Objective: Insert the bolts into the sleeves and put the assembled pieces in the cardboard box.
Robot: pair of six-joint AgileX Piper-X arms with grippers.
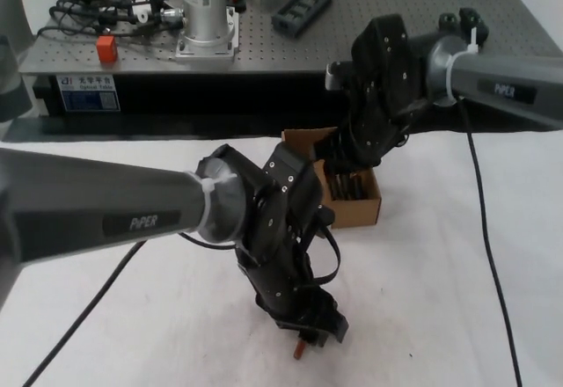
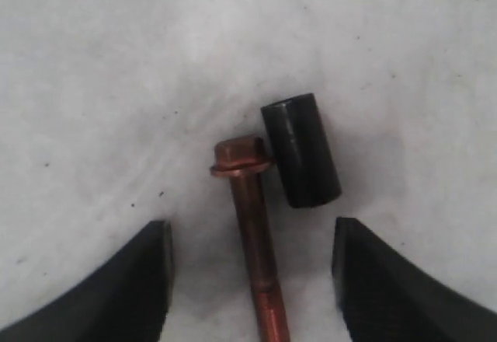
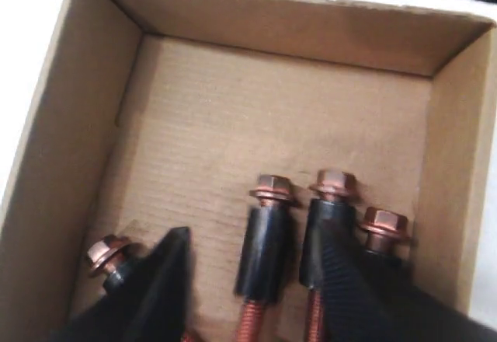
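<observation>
Left hand (image 2: 252,237) over white cloth (image 2: 116,85); perforated bench (image 1: 369,26) behind.

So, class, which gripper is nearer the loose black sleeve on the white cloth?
Left. The left gripper hangs open right above the sleeve; the right gripper is away over the cardboard box.

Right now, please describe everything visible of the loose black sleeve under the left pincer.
The sleeve is a short black cylinder, smooth and slightly shiny, with no bolt in it. It lies on its side on the white surface. A copper-coloured bolt lies close beside it at a slight angle, head near its edge; whether they touch is unclear. The left pincer stands open around both, not touching the sleeve.
</observation>
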